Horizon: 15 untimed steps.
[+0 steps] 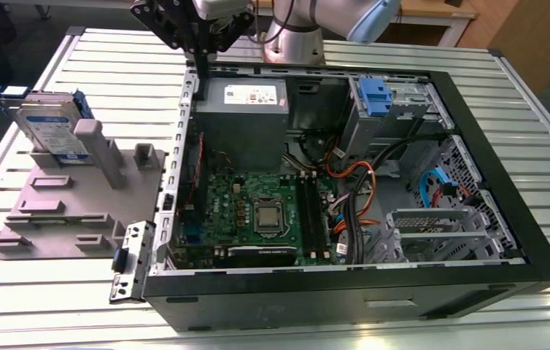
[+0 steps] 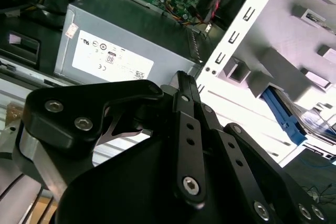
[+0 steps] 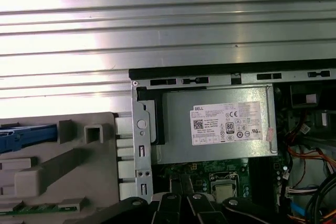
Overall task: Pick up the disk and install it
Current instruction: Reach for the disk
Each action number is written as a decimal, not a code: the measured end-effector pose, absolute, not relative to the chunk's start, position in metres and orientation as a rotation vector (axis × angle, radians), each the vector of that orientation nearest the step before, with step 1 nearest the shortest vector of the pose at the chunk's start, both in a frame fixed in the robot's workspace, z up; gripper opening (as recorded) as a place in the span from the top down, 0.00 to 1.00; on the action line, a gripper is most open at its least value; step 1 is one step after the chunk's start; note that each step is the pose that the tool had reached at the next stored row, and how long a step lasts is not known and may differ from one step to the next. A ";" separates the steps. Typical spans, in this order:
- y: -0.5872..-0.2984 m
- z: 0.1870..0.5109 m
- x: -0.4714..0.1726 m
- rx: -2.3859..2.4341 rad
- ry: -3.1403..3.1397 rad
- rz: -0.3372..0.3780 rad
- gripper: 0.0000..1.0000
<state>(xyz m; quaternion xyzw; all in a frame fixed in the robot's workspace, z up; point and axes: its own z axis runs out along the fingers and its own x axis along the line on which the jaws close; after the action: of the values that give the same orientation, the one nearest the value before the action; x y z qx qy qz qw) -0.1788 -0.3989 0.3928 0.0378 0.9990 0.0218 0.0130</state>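
The disk (image 1: 51,127), a silver drive with a white-and-blue label and blue side rails, stands on edge in a grey fixture (image 1: 71,211) at the exterior view's left, beside the open computer case (image 1: 353,284). Its blue rail (image 2: 283,116) also shows in the second wrist view, and its blue rail (image 3: 26,135) in the first wrist view. My gripper (image 1: 197,51) hangs above the case's far left corner, well clear of the disk. It is shut with nothing in it, as my gripper (image 2: 182,80) in the second wrist view confirms.
Inside the case are a grey power supply (image 1: 241,109), a green motherboard (image 1: 255,211), cables (image 1: 353,175) and a drive cage with a bare blue bracket (image 1: 373,95). The grey fixture carries several upright posts. Everything rests on a slatted metal table (image 1: 109,65).
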 end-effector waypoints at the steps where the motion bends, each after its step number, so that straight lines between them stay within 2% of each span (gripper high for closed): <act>1: -0.399 0.393 -0.181 0.118 3.113 0.068 0.89; 15: -0.399 0.390 -0.220 0.119 3.112 0.068 0.89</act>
<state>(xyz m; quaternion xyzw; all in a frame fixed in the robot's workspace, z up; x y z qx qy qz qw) -0.2204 -0.3989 0.3898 0.0381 0.9990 0.0218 0.0131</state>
